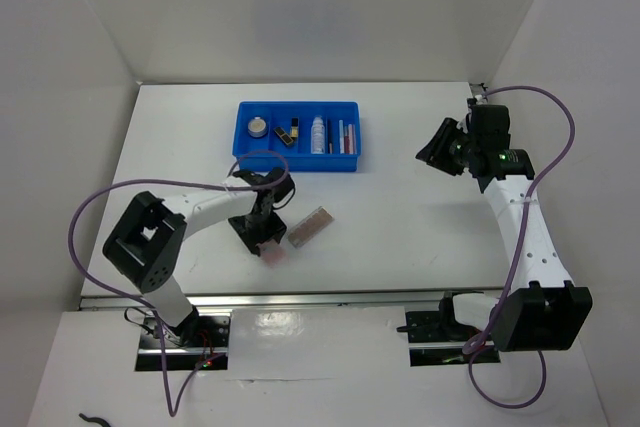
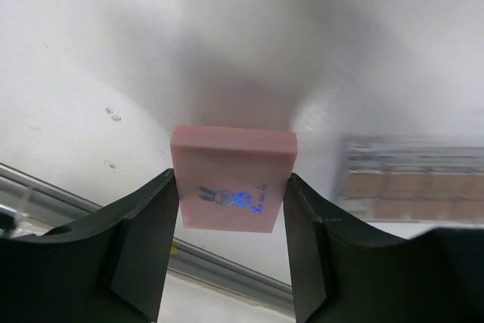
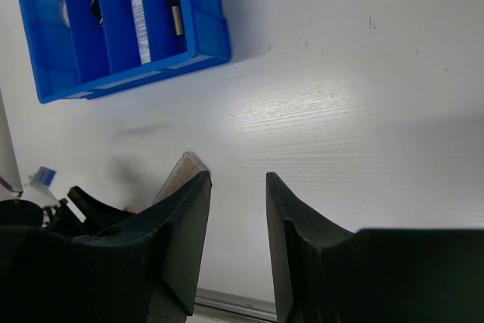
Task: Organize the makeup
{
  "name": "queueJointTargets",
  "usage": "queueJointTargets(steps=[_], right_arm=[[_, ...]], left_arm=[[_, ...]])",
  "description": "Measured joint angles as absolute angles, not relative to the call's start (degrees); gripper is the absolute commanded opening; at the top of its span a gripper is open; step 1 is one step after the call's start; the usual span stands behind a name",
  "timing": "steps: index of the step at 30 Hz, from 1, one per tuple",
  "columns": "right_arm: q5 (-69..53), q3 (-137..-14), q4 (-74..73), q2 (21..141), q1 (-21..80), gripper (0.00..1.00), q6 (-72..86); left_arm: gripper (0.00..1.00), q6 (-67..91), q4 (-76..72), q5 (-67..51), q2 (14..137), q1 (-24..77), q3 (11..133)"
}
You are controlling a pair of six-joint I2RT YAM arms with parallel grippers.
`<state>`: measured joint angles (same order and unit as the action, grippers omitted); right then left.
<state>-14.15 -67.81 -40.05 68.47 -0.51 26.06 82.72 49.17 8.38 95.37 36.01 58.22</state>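
Right claw (image 3: 237, 181) (ajar) — blue tray (image 3: 136, 82) beyond

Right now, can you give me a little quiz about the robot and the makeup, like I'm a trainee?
1. True or false: the fingers of the left hand sit on either side of the pink palette.
2. What lies on the table beside that palette? A) a clear-lidded palette B) a spoon C) a cup
3. Fill in: the right hand holds ____.
Key: 1 true; 2 A; 3 nothing.
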Motion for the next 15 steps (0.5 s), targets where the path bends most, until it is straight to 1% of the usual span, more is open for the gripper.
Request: queueJointTargets(steps=[3,11,15], right_arm=[[-14.2,-67.8,-40.1,68.5,-0.5,0.43,26.1],[-13.9,-67.8,-40.1,68.5,-0.5,0.43,26.0],[-13.7,-67.8,-40.1,68.5,-0.5,0.44,26.0]], left_arm=[[0.0,79.3,52.4,13.1,95.4,35.7,64.5],[0.02,60.2,57.4,26.6,96.4,34.3,90.5],[0.04,48.6,57.1,32.0,102.0,31.2,104.4]])
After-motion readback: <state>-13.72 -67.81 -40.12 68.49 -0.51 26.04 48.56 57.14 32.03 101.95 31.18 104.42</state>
